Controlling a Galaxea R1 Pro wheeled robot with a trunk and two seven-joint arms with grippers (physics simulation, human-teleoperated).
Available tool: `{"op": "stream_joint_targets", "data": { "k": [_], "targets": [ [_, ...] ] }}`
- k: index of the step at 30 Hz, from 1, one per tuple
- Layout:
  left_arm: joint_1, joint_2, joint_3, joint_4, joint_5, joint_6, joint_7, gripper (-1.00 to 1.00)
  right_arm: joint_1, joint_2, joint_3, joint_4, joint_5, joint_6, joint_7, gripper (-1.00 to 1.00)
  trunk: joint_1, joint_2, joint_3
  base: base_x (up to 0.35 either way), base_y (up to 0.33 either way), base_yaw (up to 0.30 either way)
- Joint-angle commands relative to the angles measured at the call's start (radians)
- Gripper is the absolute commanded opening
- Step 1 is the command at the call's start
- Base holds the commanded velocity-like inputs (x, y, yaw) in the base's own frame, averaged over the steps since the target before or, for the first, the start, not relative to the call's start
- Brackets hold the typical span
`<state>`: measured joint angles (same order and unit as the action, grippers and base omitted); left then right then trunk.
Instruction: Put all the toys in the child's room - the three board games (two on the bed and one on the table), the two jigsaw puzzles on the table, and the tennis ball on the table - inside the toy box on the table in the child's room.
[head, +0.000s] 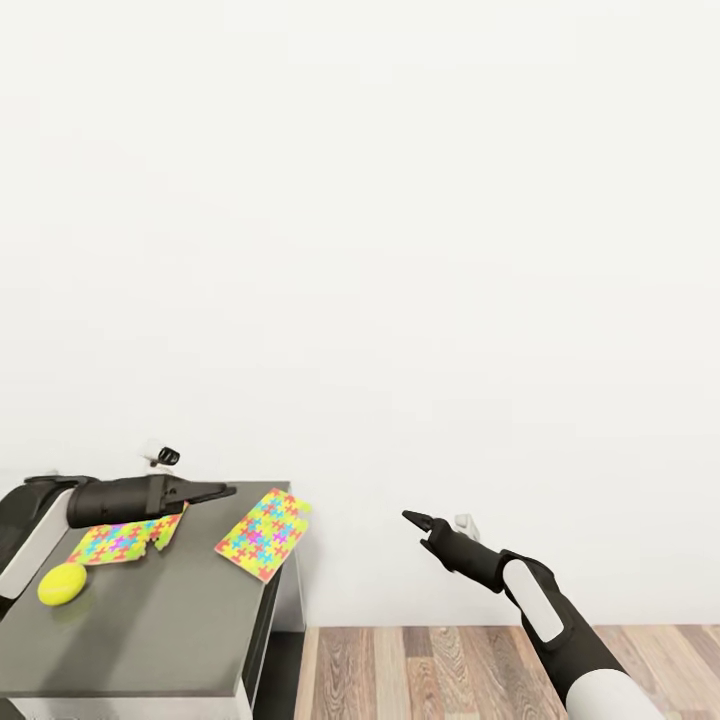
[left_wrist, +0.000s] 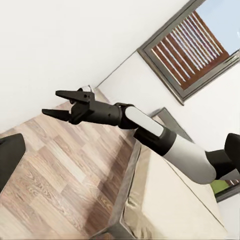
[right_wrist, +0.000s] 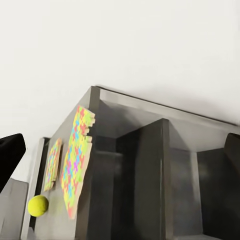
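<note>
Dark grey table (head: 170, 630) sits at 7 o'clock in the head view, against a plain white wall (head: 400, 250). Wood plank floor (head: 420, 670) runs along the bottom at 5 o'clock.

Two puzzles lie flat on the table top. Both are thin sheets of interlocking yellow, pink, blue and green pieces.
- Near puzzle (head: 265, 532): rectangular, set at an angle, one corner hanging just over the table's right edge. Seen from the right wrist (right_wrist: 76, 160), it lies on the end of the table with its far edge past the table's edge.
- Far puzzle (head: 120, 540): partly under the left arm, its right edge ragged. Also seen from the right wrist (right_wrist: 52, 164).

Tennis ball (head: 62, 583): small, yellow-green, on the table just beside the far puzzle's front-left corner, at 8 o'clock. Also seen from the right wrist (right_wrist: 38, 205).

Left gripper (head: 205, 492) hovers over the table between the two puzzles; its fingers are spread.

Right gripper (left_wrist: 62, 103) is off the table, above the floor, fingers spread with nothing between them. In the head view it sits at 5 o'clock (head: 415, 519).

A bed (left_wrist: 170, 200) with a beige cover and a window (left_wrist: 195, 42) appear in the left wrist view.
</note>
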<state>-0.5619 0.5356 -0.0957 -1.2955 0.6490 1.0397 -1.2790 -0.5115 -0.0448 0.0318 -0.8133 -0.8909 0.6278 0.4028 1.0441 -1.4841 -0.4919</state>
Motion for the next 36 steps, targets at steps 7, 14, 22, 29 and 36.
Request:
{"op": "stream_joint_targets", "data": {
  "k": [7, 14, 22, 29, 36],
  "targets": [
    [-0.032, 0.004, 0.003, -0.053, -0.036, 0.008, 0.001, 1.0, -0.001, 0.003, 0.003, 0.0, -0.003, 0.007, 0.001, 1.0, 0.027, -0.05, -0.023, 0.0, 0.0, 0.0],
    [-0.107, -0.017, 0.006, -0.08, -0.099, 0.008, 0.005, 1.0, -0.001, 0.04, 0.001, 0.002, -0.004, 0.109, 0.031, 1.0, 0.054, -0.099, -0.045, 0.0, 0.0, 0.0],
    [-0.201, -0.04, 0.003, -0.105, -0.111, 0.008, 0.006, 1.0, -0.001, 0.066, -0.009, 0.032, -0.002, 0.15, 0.113, 1.0, 0.084, -0.155, -0.07, 0.0, 0.0, 0.0],
    [-0.218, -0.035, 0.006, -0.106, -0.114, 0.008, 0.006, 1.0, -0.004, 0.066, -0.01, 0.071, -0.001, 0.149, 0.121, 1.0, 0.111, -0.204, -0.092, 0.0, 0.0, 0.0],
    [-0.22, -0.032, 0.01, -0.107, -0.115, 0.008, 0.006, 1.0, -0.004, 0.069, -0.01, 0.073, -0.001, 0.148, 0.12, 1.0, 0.119, -0.218, -0.098, 0.0, 0.0, 0.0]
  ]
}}
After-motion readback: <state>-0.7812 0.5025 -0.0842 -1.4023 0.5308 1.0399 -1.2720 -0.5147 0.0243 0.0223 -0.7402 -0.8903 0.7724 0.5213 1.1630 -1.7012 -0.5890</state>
